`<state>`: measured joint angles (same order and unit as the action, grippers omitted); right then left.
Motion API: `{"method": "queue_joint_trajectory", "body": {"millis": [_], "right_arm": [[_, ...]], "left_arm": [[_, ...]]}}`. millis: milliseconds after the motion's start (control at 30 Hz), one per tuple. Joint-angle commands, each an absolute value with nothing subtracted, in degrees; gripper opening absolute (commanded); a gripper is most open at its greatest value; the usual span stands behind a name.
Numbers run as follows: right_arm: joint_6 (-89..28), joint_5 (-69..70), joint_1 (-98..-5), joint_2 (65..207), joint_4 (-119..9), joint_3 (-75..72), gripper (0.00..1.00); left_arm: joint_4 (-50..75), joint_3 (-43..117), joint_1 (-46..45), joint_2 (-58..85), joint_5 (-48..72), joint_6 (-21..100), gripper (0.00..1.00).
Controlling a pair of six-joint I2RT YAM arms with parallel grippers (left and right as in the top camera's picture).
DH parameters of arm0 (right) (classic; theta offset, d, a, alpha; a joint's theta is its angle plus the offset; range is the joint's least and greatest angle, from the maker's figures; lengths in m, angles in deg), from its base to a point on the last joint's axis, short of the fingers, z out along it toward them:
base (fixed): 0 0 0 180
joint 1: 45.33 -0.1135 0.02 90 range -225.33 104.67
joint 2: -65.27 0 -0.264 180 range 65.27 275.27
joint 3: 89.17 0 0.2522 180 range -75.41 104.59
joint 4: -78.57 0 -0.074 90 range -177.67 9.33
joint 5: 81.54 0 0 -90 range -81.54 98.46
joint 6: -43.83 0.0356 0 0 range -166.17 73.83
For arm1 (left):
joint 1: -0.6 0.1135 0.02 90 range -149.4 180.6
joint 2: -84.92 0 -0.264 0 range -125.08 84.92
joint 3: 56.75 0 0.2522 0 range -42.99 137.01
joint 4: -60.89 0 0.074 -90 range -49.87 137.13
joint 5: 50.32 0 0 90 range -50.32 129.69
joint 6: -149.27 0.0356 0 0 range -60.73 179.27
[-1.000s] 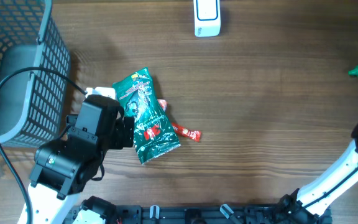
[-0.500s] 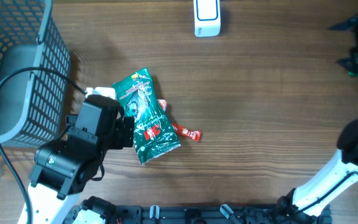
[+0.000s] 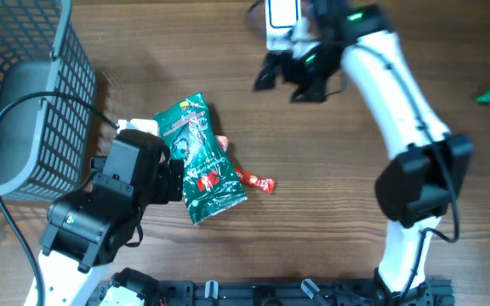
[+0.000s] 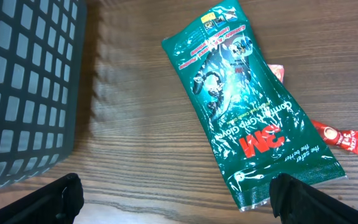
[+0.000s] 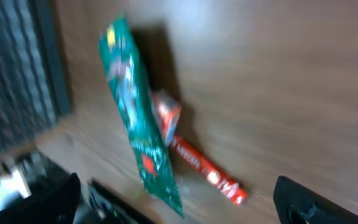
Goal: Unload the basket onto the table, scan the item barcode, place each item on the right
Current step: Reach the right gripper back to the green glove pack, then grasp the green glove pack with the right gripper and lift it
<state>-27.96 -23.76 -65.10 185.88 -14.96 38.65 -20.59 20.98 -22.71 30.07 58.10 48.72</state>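
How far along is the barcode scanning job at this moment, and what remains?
Done: nothing visible; the green 3M glove packet lies on the table, ungripped. In hand: the left pincer hangs open by the packet; the right pincer is open near the white device, probably the scanner. Left: grasp the packet, present its barcode.

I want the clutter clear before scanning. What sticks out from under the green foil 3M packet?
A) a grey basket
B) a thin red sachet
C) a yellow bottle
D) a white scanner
B: a thin red sachet shows from beneath the right edge of the green foil 3M packet.
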Motion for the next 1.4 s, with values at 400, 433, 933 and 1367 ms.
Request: {"method": "queue_joint_trajectory", "body": {"millis": [400, 433, 933, 1367], "right_arm": [[-20.37, -35.15, -80.14, 188.55, -39.13, 12.51, 0.89], [-19.69, -35.15, -80.31, 188.55, -39.59, 12.2, 0.87], [-4.79, -26.67, -85.03, 188.7, -44.88, 9.87, 0.43], [-2.69, -24.55, -84.42, 184.46, -48.82, 5.28, 0.05]], "left_arm": [[-20.42, 20.98, -22.76, 30.16, 58.62, 49.42, 1.0], [-20.42, 20.98, -22.76, 30.16, 58.62, 49.42, 1.0], [-20.42, 20.98, -22.76, 30.16, 58.62, 49.42, 1.0], [-20.42, 20.98, -22.76, 30.16, 58.62, 49.42, 1.0]]}}
